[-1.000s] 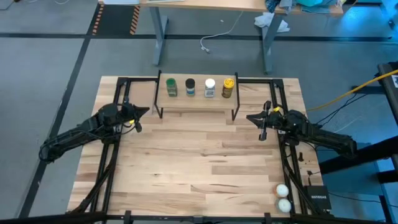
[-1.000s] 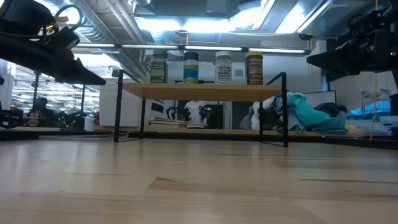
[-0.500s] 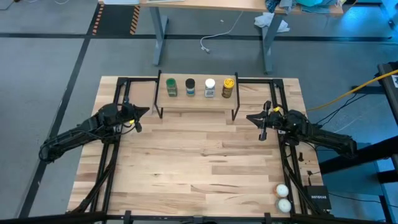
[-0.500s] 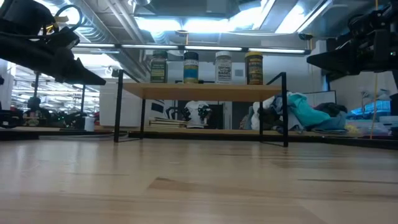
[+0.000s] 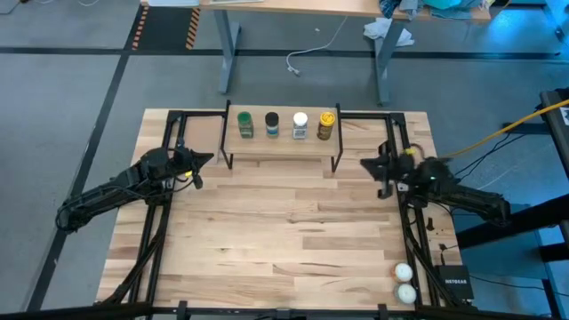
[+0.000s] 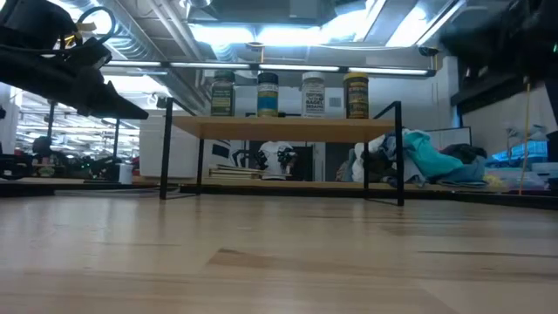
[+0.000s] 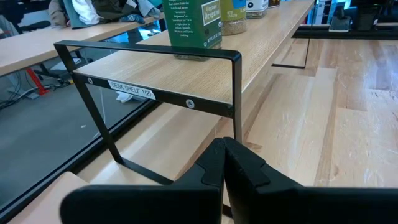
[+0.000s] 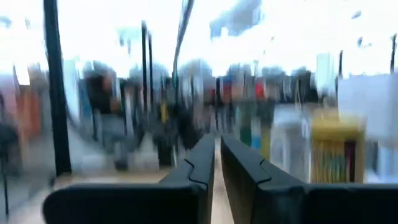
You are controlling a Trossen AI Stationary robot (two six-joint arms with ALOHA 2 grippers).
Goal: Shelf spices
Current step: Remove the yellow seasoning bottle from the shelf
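Four spice jars upright in a row along the shelf [image 5: 283,140]: green-lidded jar [image 5: 245,124] at one end, then black-lidded jar [image 5: 272,123], white-lidded jar [image 5: 300,124], and amber yellow-lidded jar [image 5: 326,124] at the other end. Long axes vertical, lids up, small gaps between neighbours, none touching. Shelf standing at the far middle of the tabletop [image 5: 284,231] on thin black legs, board running side to side.

Nothing held. Left gripper [image 5: 205,160] just off the shelf's green-jar end, fingers pressed together, tip pointing along the board toward the near leg; in the left wrist view, green jar right ahead and above the closed tip. Right gripper [image 5: 367,164] just off the yellow-jar end, jaws nearly together with only a thin slit between, clamped on nothing; yellow jar ahead and to one side in the right wrist view. Each arm nearest its own end jar, middle two jars about equally reachable.

Judged complete: no jar left on the tabletop. Wide bare wood on the near side of the shelf for pulling back; shelf legs and the black frame rails close beside both grippers, the only edges to mind. Two whitish balls [image 5: 404,282] at the near right corner, close together.
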